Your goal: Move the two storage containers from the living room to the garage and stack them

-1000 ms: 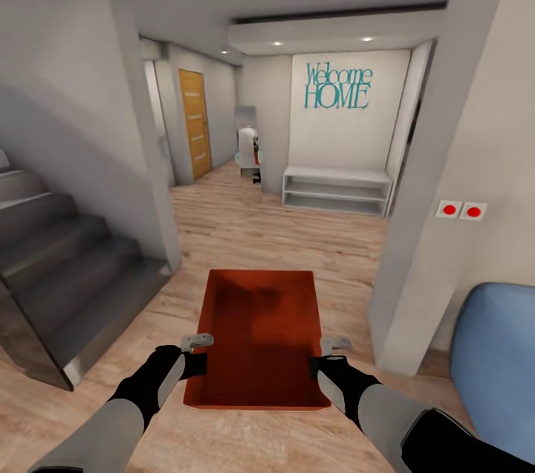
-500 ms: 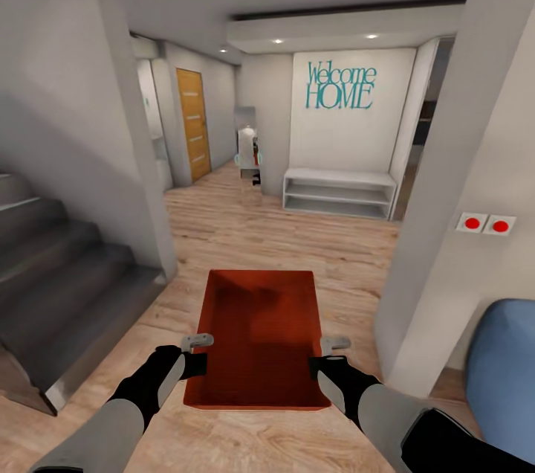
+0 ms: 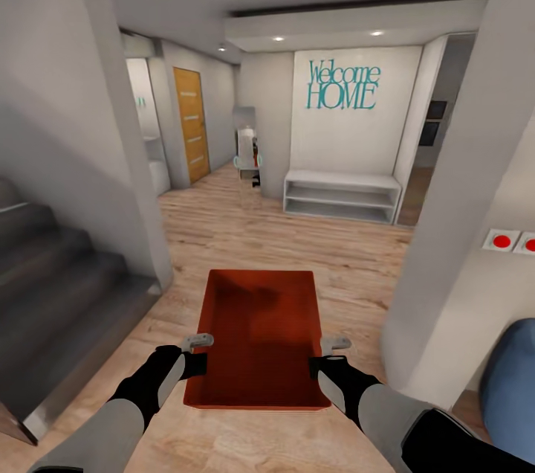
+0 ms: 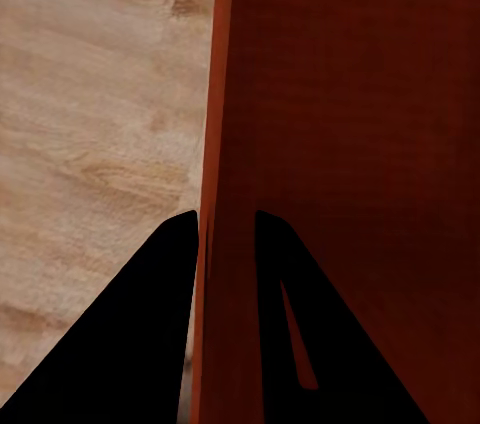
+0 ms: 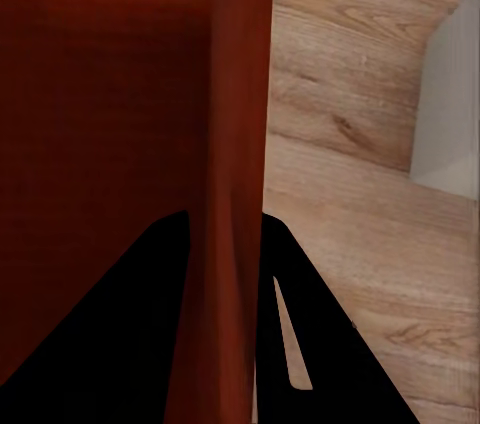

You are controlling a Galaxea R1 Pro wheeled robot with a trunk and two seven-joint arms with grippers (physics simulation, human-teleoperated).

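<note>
One orange-red storage container (image 3: 261,339) is held level and open side up above the light wood-plank floor (image 3: 297,235), straight in front of the robot, between the two arms. Its inside is bare.

Beyond the container, the plank floor runs into a hallway. At the far end of that hallway, a white wall bearing teal "Welcome HOME" lettering (image 3: 339,85) is seen, with a low white shelf bench (image 3: 340,195) beneath it. To the left of the lettering, a wooden panel door (image 3: 192,123) is set in the side wall. Left of the container, grey stairs (image 3: 59,302) rise beside a grey wall whose corner (image 3: 145,235) stands near the path ahead. Right of the container, a white wall corner (image 3: 446,235) projects forward, carrying two red buttons (image 3: 513,241); below them the edge of a blue sofa (image 3: 509,376) is seen.

The left pincer (image 3: 198,345) is closed on the container's left wall: in the left wrist view the wall (image 4: 225,144) is clamped between the two black fingers (image 4: 130,344). The right pincer (image 3: 333,345) is likewise closed on the right wall, which is seen pinched between its fingers (image 5: 320,344) in the right wrist view.

Both arms are stretched forward and slightly inward, the forearms low and roughly symmetrical on either side of the container.
</note>
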